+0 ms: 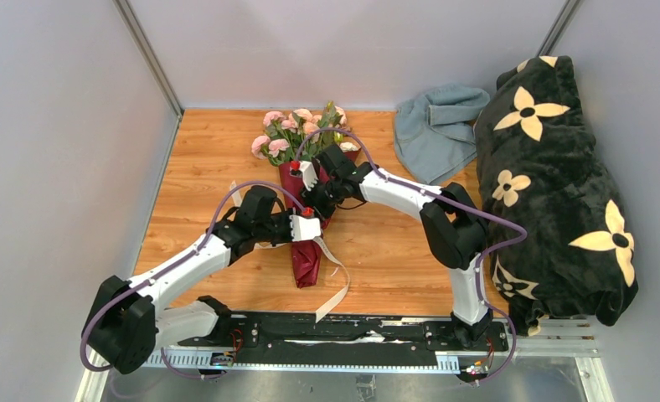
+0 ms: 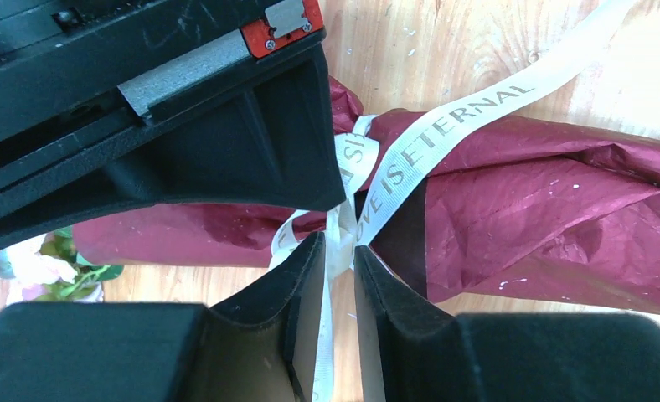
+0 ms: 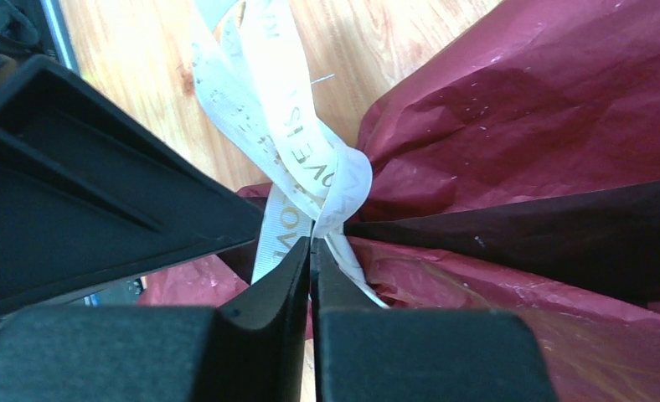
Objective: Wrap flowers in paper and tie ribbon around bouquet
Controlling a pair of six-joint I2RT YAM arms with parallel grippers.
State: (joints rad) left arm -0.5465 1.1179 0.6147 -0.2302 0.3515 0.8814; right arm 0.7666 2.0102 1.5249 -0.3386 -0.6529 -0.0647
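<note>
Top external view: the left arm reaches low across the surface (image 1: 209, 151) to the lying bouquet's (image 1: 305, 258) waist, its left gripper (image 2: 339, 251) narrow around the ribbon (image 2: 444, 130), grip uncertain. From the bouquet's right, the bent right arm's right gripper (image 3: 311, 247) pinches the ribbon's knot.

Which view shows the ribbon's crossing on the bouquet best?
Right wrist: the ribbon crossing sits centre frame, unobstructed, against the paper, right gripper pinching it. Left wrist shows it partly behind the right gripper; top external shows only loose tails.
</note>
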